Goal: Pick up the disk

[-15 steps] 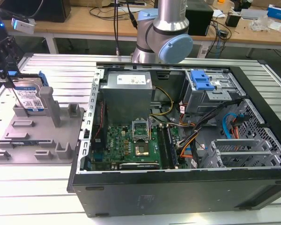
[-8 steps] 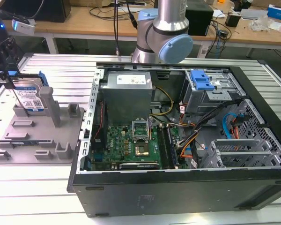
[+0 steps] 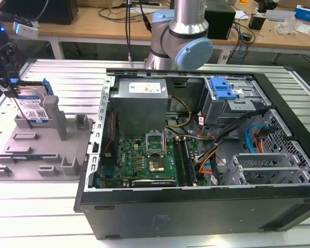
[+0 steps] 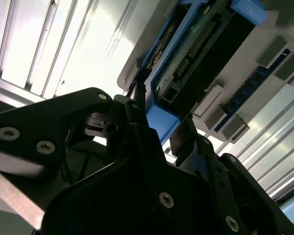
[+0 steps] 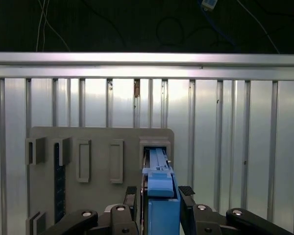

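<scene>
The disk [image 3: 35,107], stood on edge in the grey fixture [image 3: 46,150] at the exterior view's left, is clasped across its faces by the gripper [image 5: 158,192], and could be jammed against the fixture's walls or let slip if drawn askew.

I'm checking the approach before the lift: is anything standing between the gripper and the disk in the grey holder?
Nothing visible does. In the first wrist view the gripper is at the disk, whose blue-railed edge sits inside it. The disk stands upright in a slot of the grey fixture plate.
</scene>
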Tool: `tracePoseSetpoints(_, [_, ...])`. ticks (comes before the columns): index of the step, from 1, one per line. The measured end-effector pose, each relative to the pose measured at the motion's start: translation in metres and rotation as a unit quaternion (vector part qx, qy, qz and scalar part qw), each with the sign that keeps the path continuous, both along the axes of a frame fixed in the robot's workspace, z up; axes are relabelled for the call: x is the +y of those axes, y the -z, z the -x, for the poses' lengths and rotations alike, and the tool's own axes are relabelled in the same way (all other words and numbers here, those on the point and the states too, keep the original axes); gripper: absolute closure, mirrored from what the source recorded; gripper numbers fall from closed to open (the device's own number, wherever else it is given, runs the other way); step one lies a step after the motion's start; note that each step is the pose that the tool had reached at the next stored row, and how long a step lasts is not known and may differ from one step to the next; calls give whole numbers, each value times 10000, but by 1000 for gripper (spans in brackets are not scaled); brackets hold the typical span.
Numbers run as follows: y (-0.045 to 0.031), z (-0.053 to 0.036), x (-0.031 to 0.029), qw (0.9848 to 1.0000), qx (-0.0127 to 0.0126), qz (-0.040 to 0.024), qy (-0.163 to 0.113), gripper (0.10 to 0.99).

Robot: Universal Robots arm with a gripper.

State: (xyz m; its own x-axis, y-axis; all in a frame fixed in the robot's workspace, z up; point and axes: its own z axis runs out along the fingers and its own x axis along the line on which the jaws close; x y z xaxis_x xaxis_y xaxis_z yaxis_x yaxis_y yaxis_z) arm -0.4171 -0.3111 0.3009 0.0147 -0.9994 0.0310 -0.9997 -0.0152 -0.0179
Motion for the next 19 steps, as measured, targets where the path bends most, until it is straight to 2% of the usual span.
tracePoseSetpoints(19, [5, -5, -14, 10000, 0, 0, 0, 631])
